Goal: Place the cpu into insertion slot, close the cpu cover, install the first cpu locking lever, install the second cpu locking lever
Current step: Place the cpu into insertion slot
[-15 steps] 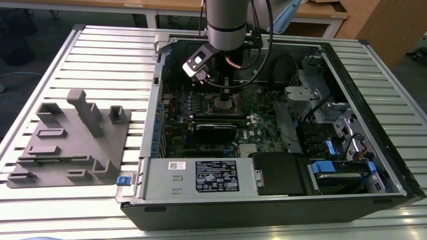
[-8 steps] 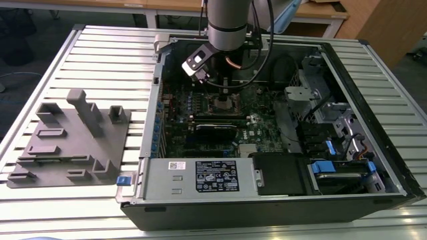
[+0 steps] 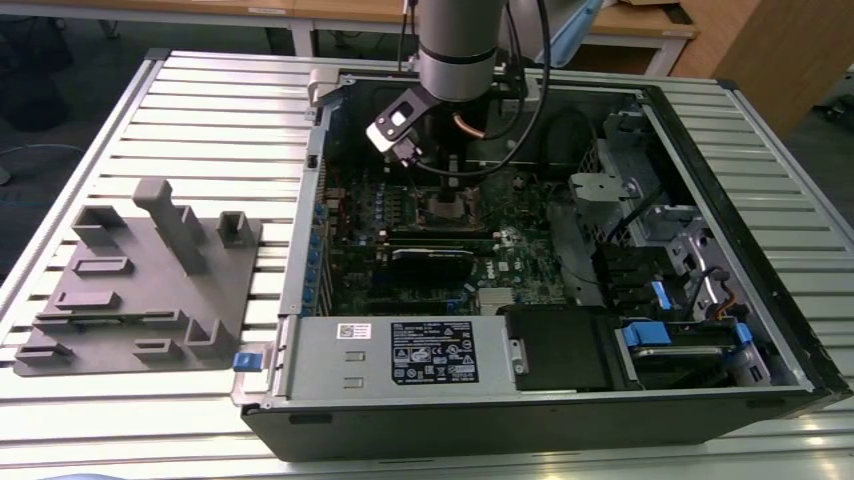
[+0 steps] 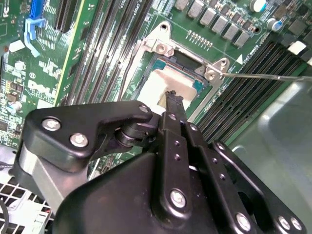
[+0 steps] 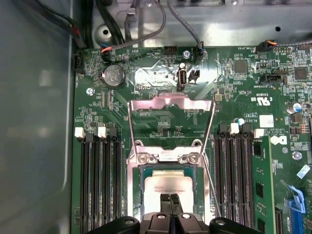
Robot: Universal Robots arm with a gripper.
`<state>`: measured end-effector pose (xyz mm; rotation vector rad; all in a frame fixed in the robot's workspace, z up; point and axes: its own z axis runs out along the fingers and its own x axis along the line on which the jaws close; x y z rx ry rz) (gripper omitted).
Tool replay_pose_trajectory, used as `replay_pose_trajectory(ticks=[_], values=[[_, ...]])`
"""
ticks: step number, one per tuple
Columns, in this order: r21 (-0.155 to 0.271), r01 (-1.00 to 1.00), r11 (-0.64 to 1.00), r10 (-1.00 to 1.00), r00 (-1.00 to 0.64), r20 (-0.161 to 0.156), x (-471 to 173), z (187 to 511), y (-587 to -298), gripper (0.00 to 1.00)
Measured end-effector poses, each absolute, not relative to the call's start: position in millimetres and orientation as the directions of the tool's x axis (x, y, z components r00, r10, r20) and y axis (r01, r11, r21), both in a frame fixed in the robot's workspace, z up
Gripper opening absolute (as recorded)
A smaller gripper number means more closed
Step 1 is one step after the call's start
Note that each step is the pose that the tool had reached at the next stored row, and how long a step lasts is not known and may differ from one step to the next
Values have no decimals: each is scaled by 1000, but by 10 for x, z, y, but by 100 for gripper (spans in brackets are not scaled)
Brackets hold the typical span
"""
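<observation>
First, exterior view's left: grey fixture block (image 3: pixel 134 280) on slatted table (image 3: pixel 214 100). Centre: open computer case (image 3: pixel 300 250), arm (image 3: pixel 461 40) reaching down over green motherboard (image 3: pixel 521 260). cpu (image 5: pixel 163 184) lies flat in insertion slot (image 5: pixel 135 195). gripper (image 5: pixel 170 199) fingertips pressed together, nothing between them, right over cpu top; contact unclear. cpu cover (image 5: pixel 170 103) swung up, open. Thin locking lever (image 4: pixel 273 76) juts from slot corner. Exterior view's right: blue-tabbed drive bays (image 3: pixel 667 335).

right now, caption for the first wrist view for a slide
Gripper over the cpu in the insertion slot, cpu cover open
</observation>
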<state>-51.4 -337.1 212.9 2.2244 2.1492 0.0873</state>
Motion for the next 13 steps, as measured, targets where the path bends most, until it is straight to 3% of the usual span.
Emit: replay_pose_trajectory(ticks=[13], values=[[73, 996, -58, 998, 58, 8, -497, 2118, -3372, 11]])
